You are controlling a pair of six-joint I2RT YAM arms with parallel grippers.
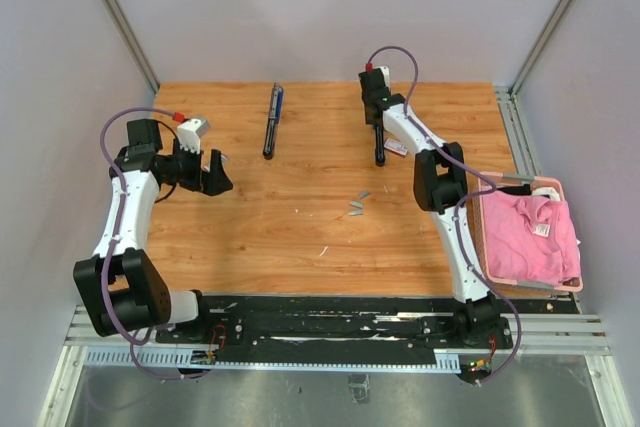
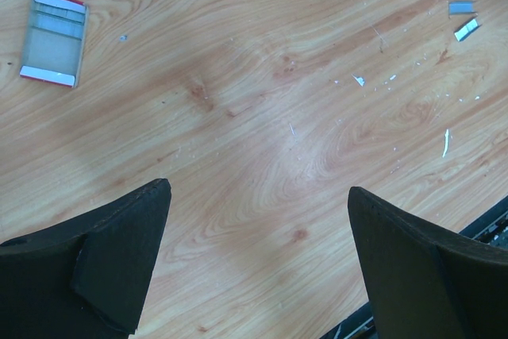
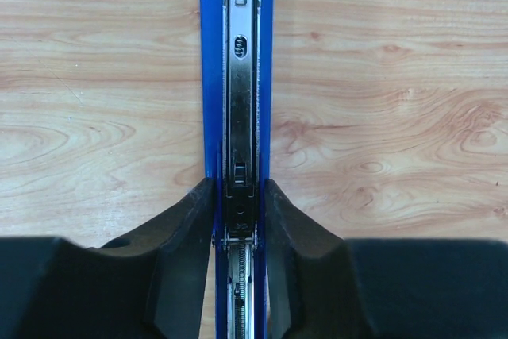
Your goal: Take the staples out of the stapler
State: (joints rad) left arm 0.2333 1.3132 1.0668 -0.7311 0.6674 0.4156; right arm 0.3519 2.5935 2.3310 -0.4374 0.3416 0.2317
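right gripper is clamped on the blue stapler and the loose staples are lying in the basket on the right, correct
Not quite. The staples are not in the basket. They lie loose on the wooden table between the two arms, as the top external view shows. The rest holds: the right gripper is clamped on the blue stapler.

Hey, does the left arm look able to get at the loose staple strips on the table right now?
Probably yes. The left fingers stand open, and only tabletop shows between them and the staple strips. The right fingers grip a blue stapler farther back, off that path.
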